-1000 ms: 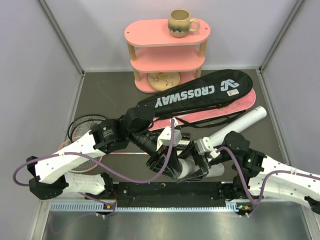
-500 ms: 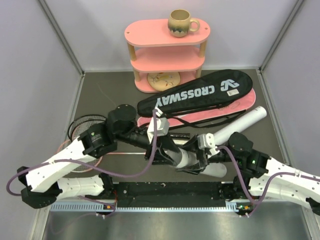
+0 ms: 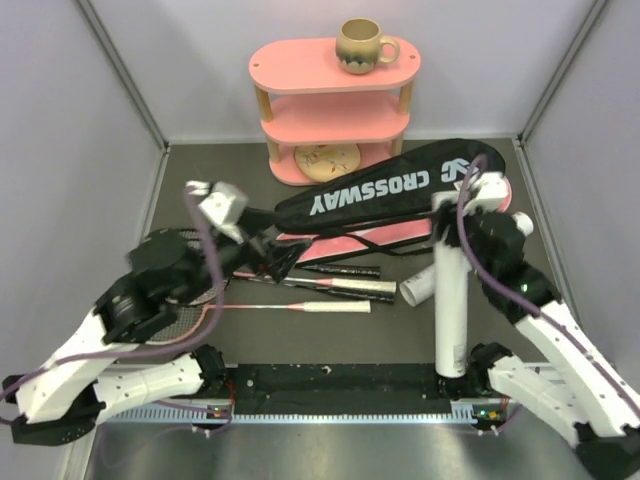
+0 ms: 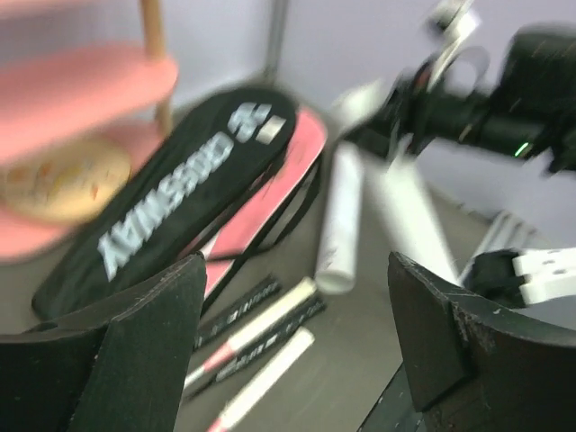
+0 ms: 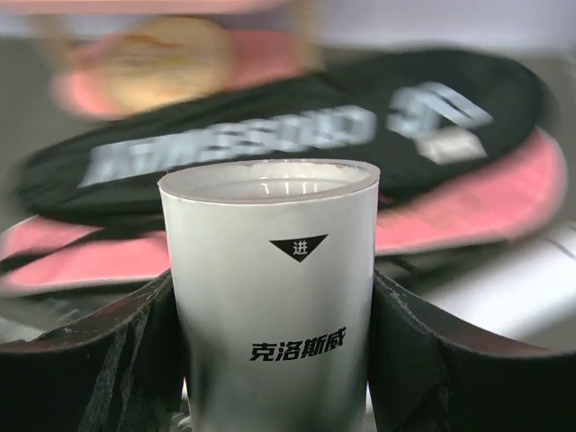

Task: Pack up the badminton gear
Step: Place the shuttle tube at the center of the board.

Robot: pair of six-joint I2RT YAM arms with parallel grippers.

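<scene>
Top view: the left gripper has let go and drawn back left of the CROSSWAY bag. The right gripper has stood the white tube upright before it.
Left wrist: jaws wide, empty.
Right wrist: tube clamped mouth-up, likely about to be set down.

I read the white tube as smooth card or plastic; I cannot tell which. It has a faint sheen and crisp black print. The fingers of the right pincer on it are black, matt and slightly grainy. The left pincer shows the same finish. The black CROSSWAY bag looks like matt cloth with white printed lettering, and the pink bag looks like similar soft material. The shelf has smooth matt pink boards on pale wood posts. The mug is glossy glazed ceramic. The tabletop is dark and matt.
</scene>
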